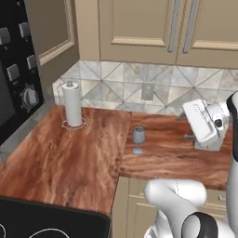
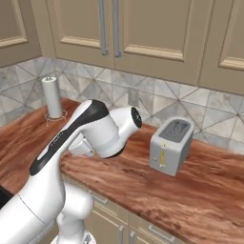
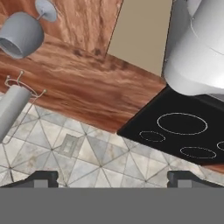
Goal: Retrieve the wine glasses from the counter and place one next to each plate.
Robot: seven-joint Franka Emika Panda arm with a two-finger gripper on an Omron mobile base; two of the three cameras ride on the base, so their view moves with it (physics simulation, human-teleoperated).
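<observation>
Beige wall cabinets [image 1: 139, 28] hang over a grey diamond-tile backsplash [image 1: 116, 88] with an outlet [image 1: 148, 91]. Beige base cabinets [image 2: 138, 219] sit below; a black cooktop [image 3: 183, 131] lies flush at one end.

The counter [image 1: 69, 153] of reddish-brown wood carries a paper towel roll [image 1: 72, 103] near the backsplash, a wine glass [image 1: 138, 137] standing well to the right of this roll, and a toaster [image 2: 170, 139] further right.
</observation>
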